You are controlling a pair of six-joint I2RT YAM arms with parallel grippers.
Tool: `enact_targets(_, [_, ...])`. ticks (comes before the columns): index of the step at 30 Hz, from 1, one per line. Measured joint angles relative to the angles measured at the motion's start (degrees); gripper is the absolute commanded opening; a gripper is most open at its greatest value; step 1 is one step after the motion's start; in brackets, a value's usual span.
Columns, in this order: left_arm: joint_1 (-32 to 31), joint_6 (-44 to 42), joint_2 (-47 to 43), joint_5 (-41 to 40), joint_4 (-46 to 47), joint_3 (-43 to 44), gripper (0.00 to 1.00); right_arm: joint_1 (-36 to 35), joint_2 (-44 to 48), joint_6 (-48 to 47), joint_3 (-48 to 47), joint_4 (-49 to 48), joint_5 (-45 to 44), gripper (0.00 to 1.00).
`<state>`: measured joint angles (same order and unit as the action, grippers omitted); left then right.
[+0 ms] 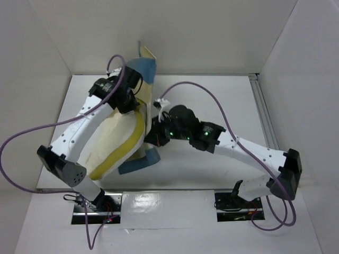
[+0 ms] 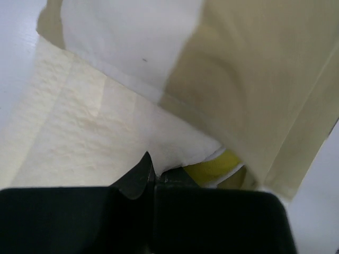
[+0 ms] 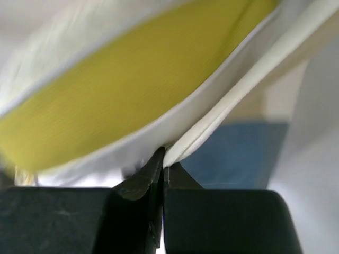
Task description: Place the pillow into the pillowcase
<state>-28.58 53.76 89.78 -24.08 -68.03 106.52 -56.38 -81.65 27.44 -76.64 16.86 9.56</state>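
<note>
Top external view: the soft cream-yellow rectangular pillow (image 1: 114,143) with yellow piping lies on the white table (image 1: 212,169) under the left arm. The blue, tan and cream checked fabric pillowcase (image 1: 144,69) peeks out beneath its right side and rises at its far end. The left gripper (image 2: 153,177) has its fingers pressed together on the pillow's pale edge. The right gripper (image 3: 163,159) pinches the cream hem beside the piping.
</note>
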Motion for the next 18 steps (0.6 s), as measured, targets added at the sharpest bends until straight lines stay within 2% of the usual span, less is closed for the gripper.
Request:
enact_targets(3, [-2.32, 2.1, 4.15, -0.63, 0.13, -2.73, 0.0, -1.79, 6.01, 2.43, 10.05, -0.44, 1.81, 0.0])
enact_targets(9, [-7.26, 7.02, 16.2, -0.87, 6.12, -7.63, 0.0, 3.89, 7.19, 3.72, 20.46, 2.75, 4.68, 0.0])
enact_targets(14, [-8.74, 10.1, 17.4, -1.6, 7.3, -8.37, 0.0, 4.98, 8.52, 3.87, 23.91, 3.89, 4.9, 0.0])
enact_targets(18, [-9.64, 12.09, 17.4, -2.05, 6.97, -7.74, 0.0, 5.11, 13.4, 5.6, 28.68, 3.13, 4.11, 0.0])
